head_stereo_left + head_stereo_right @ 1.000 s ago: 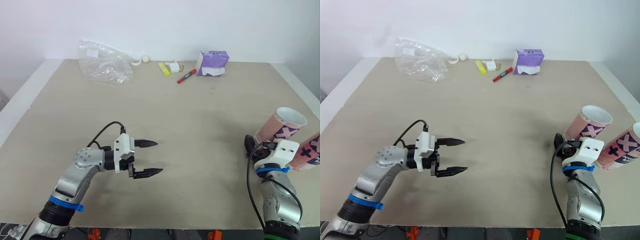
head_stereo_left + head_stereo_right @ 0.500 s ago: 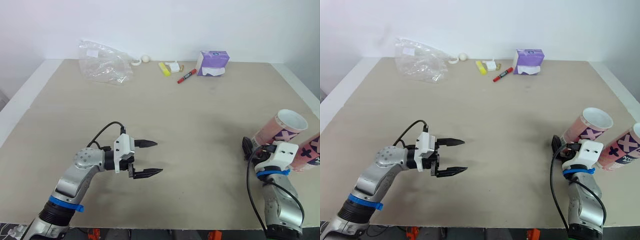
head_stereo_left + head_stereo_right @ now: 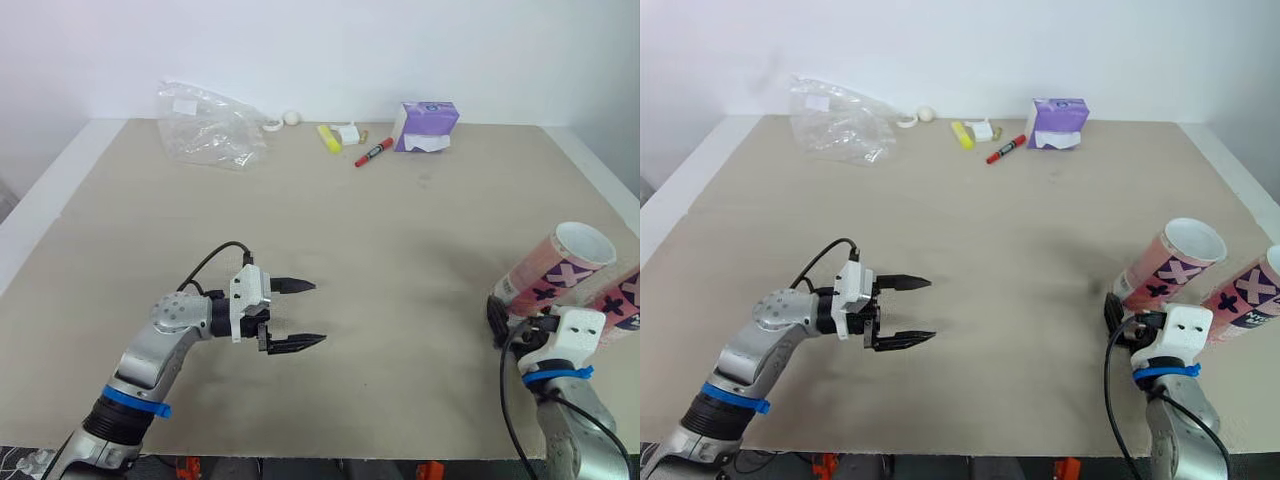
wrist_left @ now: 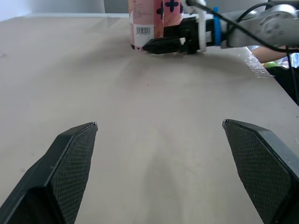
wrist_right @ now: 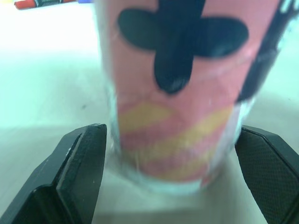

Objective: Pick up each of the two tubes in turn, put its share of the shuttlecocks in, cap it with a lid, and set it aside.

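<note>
We judge the set-aside step in hand: our right gripper (image 5: 170, 129) is spread about the base of one tube (image 3: 1165, 265), upright beside the other tube (image 3: 1248, 292) at the table's (image 3: 400, 250) right edge, left gripper (image 3: 318, 312) spread near the front edge, so next we back straight off without tipping it.

Pink patterned tube (image 3: 1168, 265) upright, capped; second tube (image 3: 1245, 295) beside.

Left gripper (image 4: 159, 123): fingers spread wide, low over the table (image 4: 70, 70). Far side: pink tube (image 4: 152, 21), barcode near base; right gripper (image 4: 156, 45) at that base.
</note>
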Controlling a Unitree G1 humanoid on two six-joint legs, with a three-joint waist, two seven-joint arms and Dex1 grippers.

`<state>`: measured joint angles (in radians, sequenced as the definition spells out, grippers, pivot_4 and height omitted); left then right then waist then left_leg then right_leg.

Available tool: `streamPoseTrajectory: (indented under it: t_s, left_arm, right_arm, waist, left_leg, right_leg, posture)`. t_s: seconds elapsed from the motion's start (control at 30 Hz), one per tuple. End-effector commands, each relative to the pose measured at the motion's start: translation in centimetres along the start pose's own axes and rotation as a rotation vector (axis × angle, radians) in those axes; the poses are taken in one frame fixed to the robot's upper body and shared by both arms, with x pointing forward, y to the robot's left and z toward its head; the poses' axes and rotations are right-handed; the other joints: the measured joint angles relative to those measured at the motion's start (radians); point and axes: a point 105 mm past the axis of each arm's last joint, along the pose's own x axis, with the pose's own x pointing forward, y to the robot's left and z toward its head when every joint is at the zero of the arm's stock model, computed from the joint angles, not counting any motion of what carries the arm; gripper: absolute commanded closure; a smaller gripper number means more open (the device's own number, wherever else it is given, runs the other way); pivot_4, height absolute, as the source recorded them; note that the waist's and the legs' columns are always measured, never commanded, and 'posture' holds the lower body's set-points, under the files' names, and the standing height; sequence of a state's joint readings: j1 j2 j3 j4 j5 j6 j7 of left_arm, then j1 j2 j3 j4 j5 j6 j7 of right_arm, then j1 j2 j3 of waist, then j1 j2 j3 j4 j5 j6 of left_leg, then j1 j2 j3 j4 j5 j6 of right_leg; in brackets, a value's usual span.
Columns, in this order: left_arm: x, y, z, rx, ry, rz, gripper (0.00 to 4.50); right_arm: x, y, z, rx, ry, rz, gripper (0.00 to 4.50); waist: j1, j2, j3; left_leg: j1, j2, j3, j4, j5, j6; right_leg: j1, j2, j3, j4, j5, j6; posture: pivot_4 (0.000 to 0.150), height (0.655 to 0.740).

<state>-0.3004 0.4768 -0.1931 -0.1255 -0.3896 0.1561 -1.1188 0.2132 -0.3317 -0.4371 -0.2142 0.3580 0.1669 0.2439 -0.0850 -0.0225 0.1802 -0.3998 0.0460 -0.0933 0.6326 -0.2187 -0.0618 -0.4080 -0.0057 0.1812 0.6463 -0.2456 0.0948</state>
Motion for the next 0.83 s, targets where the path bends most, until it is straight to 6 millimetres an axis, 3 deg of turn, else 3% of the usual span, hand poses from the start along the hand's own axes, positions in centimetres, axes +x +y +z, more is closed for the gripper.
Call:
streamPoseTrajectory:
  t_s: [0.03, 0.1, 0.2, 0.37, 0.6, 0.83]
  left_arm:
    - [0.1, 0.3, 0.6, 0.036, -0.015, 0.002, 0.00]
    - [0.0, 0.4, 0.4, 0.032, -0.011, 0.009, 0.00]
    - [-0.3, 1.0, 0.0, 0.023, 0.007, 0.052, 0.00]
    - [-1.4, 1.7, -0.2, -0.006, 0.026, 0.118, 0.00]
    - [-3.3, 2.4, -1.2, 0.040, 0.109, 0.194, 0.00]
    - [-4.3, 2.7, -1.4, 0.047, 0.145, 0.228, 0.00]
  right_arm:
    - [-1.9, 0.4, 1.6, -0.020, -0.025, 0.046, 0.02]
    - [-3.1, 0.3, 1.5, -0.046, -0.003, 0.093, 0.02]
    - [-4.5, 1.2, 2.0, -0.186, 0.018, 0.299, 0.02]
    - [-5.1, 5.7, 3.5, -0.236, -0.028, 0.698, 0.02]
    - [-3.0, 10.4, 3.9, -0.210, -0.103, 0.944, 0.02]
    - [-1.2, 10.1, 3.6, -0.228, -0.101, 0.981, 0.02]
  waist:
    - [0.001, 0.000, 0.000]
    - [0.001, 0.001, -0.001]
    - [0.001, 0.002, -0.001]
    - [-0.006, -0.001, 0.001]
    - [-0.010, -0.003, 0.002]
    - [0.006, -0.003, 0.002]
  left_leg:
    - [0.000, 0.000, 0.000, -0.001, 0.000, 0.000]
    - [0.000, 0.000, 0.001, 0.000, 0.000, 0.000]
    - [0.001, 0.000, 0.001, 0.000, 0.000, 0.000]
    - [0.003, 0.001, 0.002, 0.000, 0.000, 0.000]
    - [0.004, 0.001, 0.003, 0.000, 0.000, 0.000]
    - [0.001, 0.000, 0.002, 0.000, -0.002, -0.002]
  right_leg:
    - [0.000, 0.000, 0.000, 0.000, -0.001, 0.000]
    - [0.000, -0.001, 0.000, 0.000, 0.000, 0.000]
    - [0.000, -0.001, 0.000, 0.000, -0.001, 0.000]
    - [0.001, 0.000, 0.001, 0.000, 0.000, -0.001]
    - [0.001, 0.000, 0.001, 0.000, 0.001, -0.001]
    - [0.000, -0.001, 0.001, 0.000, -0.002, 0.001]
  posture:
    - [0.150, 0.7400]
    - [0.150, 0.7400]
    - [0.150, 0.7400]
    - [0.150, 0.7400]
    - [0.150, 0.7400]
    - [0.150, 0.7400]
